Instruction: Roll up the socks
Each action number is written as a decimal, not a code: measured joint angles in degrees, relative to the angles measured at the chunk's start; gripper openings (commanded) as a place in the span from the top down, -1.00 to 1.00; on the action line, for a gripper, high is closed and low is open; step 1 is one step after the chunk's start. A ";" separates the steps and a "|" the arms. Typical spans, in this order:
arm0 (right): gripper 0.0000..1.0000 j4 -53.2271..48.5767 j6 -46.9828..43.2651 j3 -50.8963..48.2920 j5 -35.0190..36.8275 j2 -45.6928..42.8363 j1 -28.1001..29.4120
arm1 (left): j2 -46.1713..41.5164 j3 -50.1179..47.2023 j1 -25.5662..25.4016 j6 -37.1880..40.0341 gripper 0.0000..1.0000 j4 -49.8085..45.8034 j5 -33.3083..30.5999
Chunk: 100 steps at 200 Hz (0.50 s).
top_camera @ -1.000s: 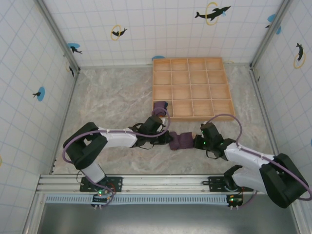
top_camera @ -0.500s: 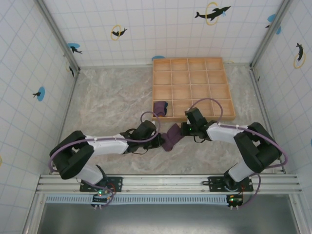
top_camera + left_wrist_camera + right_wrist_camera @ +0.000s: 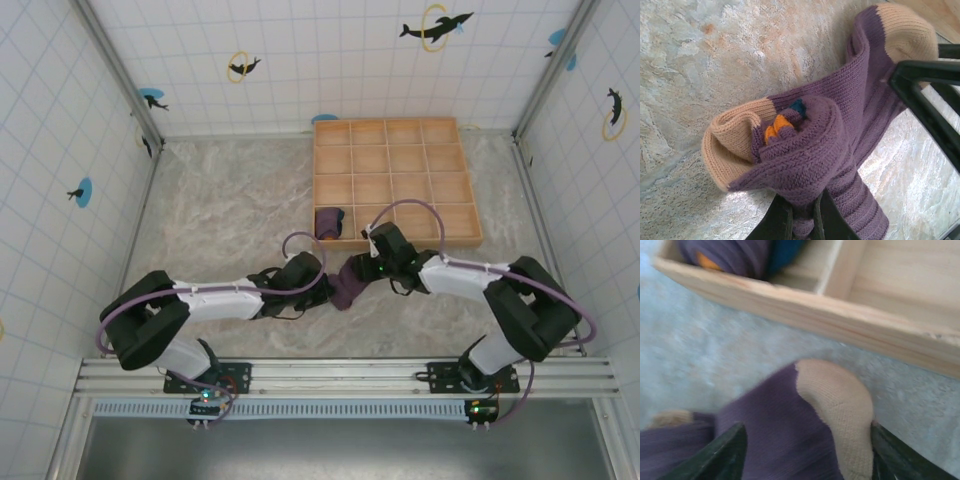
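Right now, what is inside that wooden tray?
The tray holds one rolled purple sock bundle in its near-left corner compartment. The other compartments show bare wood, though a purple cable arcs over the near row and hides slivers of it.

A compartment tray (image 3: 455,240) sits on the worktop (image 3: 230,210), right of centre and toward the far side, well behind the arm bases at the near edge. A rolled sock (image 3: 329,222) lies in the tray's near-left corner compartment. Just in front of that corner, on the worktop, lies the loose sock (image 3: 345,285), between the two arms. The left fingers (image 3: 318,290) are at its left, nearer end, with the fabric pinched between them. The right fingers (image 3: 372,268) are at its right, farther end, one on either side of the toe, just before the tray's near wall. Beyond that wall, up and left of the toe, lies the rolled sock.
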 measured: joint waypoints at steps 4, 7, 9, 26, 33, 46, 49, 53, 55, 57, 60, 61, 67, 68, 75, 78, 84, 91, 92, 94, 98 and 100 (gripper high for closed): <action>-0.65 0.04 -0.63 -0.07 0.31 -0.90 0.48 | 0.00 0.17 0.00 -0.22 1.00 -0.31 0.00; -0.72 0.04 -0.98 -0.13 0.44 -1.68 0.92 | 0.00 0.28 0.00 -0.28 1.00 -0.52 0.00; -0.77 0.15 -0.87 -0.24 0.72 -2.29 1.25 | 0.00 0.35 0.00 -0.31 1.00 -0.72 0.00; -0.87 0.55 -3.96 -1.55 3.04 -6.93 4.59 | 0.00 0.98 0.00 -0.55 1.00 -2.10 0.00; -0.87 0.76 -4.83 -2.34 3.93 -8.66 6.32 | 0.00 1.31 0.00 -0.68 1.00 -2.75 0.00; -0.84 1.77 -6.56 -4.50 6.05 -11.56 10.19 | 0.00 1.84 0.00 -0.70 1.00 -3.87 -0.02; -0.83 2.01 -6.93 -5.09 6.54 -12.15 11.04 | 0.00 1.95 0.00 -0.70 1.00 -4.13 -0.02; -0.81 2.36 -7.37 -5.84 7.10 -12.85 12.09 | 0.00 2.12 0.00 -0.70 1.00 -4.44 -0.02; -0.80 2.43 -7.69 -6.34 7.48 -13.27 12.79 | 0.00 2.23 0.00 -0.70 1.00 -4.68 -0.02; -0.80 2.64 -7.89 -6.62 7.76 -13.51 13.27 | 0.00 2.29 0.00 -0.70 1.00 -4.85 0.00; -0.79 2.82 -8.11 -7.28 8.26 -14.01 14.12 | 0.00 2.40 0.00 -0.70 1.00 -5.09 0.00; -0.78 2.97 -8.37 -7.65 8.44 -14.29 14.53 | 0.00 2.43 0.00 -0.70 1.00 -5.16 0.00; -0.77 3.54 -8.98 -8.85 9.42 -15.08 16.04 | 0.00 2.64 0.00 -0.70 1.00 -5.64 0.00; -0.76 3.69 -9.14 -9.20 9.60 -15.30 16.41 | 0.00 2.64 0.00 -0.70 1.00 -5.66 0.00; -0.73 4.31 -9.81 -10.71 10.64 -16.20 18.03 | 0.00 2.78 0.00 -0.70 1.00 -5.99 0.00; -0.72 4.76 -10.32 -11.41 11.10 -16.50 18.73 | 0.00 2.84 0.00 -0.70 1.00 -6.14 0.00; -0.69 5.66 -11.10 -12.79 12.00 -17.11 19.91 | 0.00 2.95 0.00 -0.70 1.00 -6.40 0.00; -0.67 6.82 -12.00 -14.40 13.03 -17.73 21.24 | 0.00 3.04 0.00 -0.70 1.00 -6.64 0.00; -0.66 6.95 -12.07 -14.58 13.14 -17.77 21.38 | 0.00 3.04 0.00 -0.70 1.00 -6.67 0.00; -0.66 7.26 -12.31 -15.10 13.49 -17.94 21.79 | 0.00 3.06 0.00 -0.70 1.00 -6.75 0.00; -0.65 8.00 -12.98 -15.93 14.12 -18.12 22.58 | 0.00 3.10 0.00 -0.70 1.00 -6.82 0.00; -0.65 8.28 -13.25 -16.37 14.38 -18.21 22.95 | 0.00 3.10 0.00 -0.70 1.00 -6.86 0.02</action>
